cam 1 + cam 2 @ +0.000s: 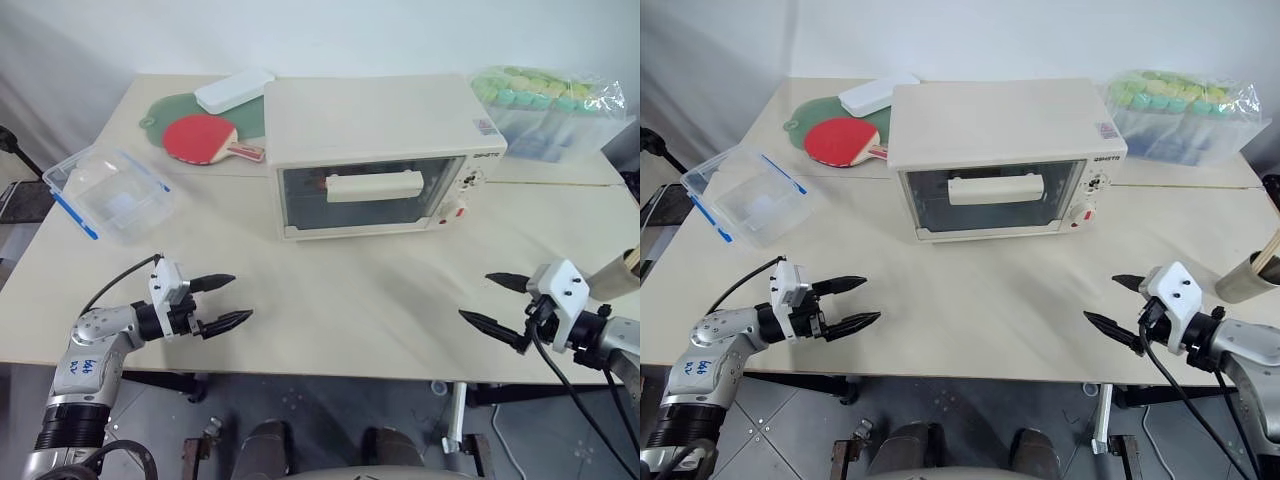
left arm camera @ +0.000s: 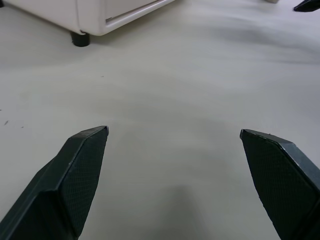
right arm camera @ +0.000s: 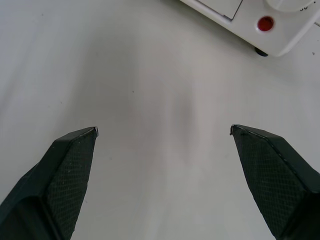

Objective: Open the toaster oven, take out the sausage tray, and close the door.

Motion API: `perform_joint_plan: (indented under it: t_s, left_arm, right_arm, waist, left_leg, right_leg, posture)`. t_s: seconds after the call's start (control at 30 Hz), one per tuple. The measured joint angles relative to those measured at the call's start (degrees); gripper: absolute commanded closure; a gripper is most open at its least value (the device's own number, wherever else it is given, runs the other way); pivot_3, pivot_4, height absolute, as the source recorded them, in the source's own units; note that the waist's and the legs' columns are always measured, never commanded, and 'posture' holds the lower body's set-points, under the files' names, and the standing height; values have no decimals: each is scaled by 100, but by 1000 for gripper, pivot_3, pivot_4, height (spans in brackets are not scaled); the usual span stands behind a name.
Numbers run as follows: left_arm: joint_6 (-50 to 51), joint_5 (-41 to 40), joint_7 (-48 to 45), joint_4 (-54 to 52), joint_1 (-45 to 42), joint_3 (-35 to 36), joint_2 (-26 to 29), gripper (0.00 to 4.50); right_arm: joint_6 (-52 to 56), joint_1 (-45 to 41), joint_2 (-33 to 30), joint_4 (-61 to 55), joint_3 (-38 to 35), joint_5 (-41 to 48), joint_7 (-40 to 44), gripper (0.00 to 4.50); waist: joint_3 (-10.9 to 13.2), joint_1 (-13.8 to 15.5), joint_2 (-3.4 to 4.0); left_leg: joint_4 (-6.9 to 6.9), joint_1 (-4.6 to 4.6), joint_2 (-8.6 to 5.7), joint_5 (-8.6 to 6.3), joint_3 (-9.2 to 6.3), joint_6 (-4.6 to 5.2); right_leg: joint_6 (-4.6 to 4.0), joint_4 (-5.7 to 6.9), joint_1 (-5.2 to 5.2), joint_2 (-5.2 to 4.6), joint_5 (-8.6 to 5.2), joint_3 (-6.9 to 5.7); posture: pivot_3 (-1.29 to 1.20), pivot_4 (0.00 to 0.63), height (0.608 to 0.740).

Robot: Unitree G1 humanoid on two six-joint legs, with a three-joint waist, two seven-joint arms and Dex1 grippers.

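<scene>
Beyond both grippers, toaster oven (image 1: 380, 160), door (image 1: 370, 195) closed

The cream bench (image 1: 350, 290) carries the toaster oven (image 1: 375, 150) near its middle, with the door (image 1: 370, 195) closed. At the far left lie a red paddle (image 1: 205, 138), a green cutting board and a flat white case (image 1: 234, 90). A clear container with blue clips (image 1: 110, 193) stands left, a bag of pastel cups (image 1: 545, 110) far right.

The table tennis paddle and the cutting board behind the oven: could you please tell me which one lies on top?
The red paddle lies on top; its blade overlaps the green cutting board, which sits beneath it and beside the white case.
</scene>
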Motion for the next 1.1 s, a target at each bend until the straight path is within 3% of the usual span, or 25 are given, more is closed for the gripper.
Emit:
perform_joint_plan:
  t_s: [0.23,0.53,0.67,0.8,1.1]
  left_arm:
    - [80,-5,328,1,-193,147,-7,0]
    - [659,-525,583,-67,-638,351,-229,0]
    - [698,-623,494,-87,-673,409,-226,0]
    - [731,-690,487,-429,-434,417,-290,0]
    - [780,-832,568,-720,-160,414,-443,0]
  right_arm:
    - [111,-413,-80,-95,56,44,93,33]
    - [674,-2413,-66,5,1108,324,542,33]
    - [669,-3066,100,368,1431,327,729,33]
    - [390,-4068,569,1445,1879,148,1049,33]
    - [197,-4659,958,1951,2054,154,1478,33]
  waist:
    - [0,-3,0]
    - [0,-19,-1]
    - [0,-2,-1]
    - [0,-75,-3]
    - [0,-125,-3]
  left_leg:
    - [5,0,1,0,2,0]
    - [8,-3,3,0,6,-1]
    - [8,-4,3,0,8,0]
    - [10,-4,3,0,17,-1]
    - [10,-6,3,0,19,0]
  right_leg:
    - [0,6,-2,0,0,4]
    - [0,9,-10,3,0,10]
    - [0,8,-10,3,0,10]
    - [0,17,-18,4,0,18]
    - [0,20,-22,3,0,19]
  posture:
    - [0,150,740]
    - [0,150,740]
    - [0,150,740]
    - [0,150,740]
    - [0,150,740]
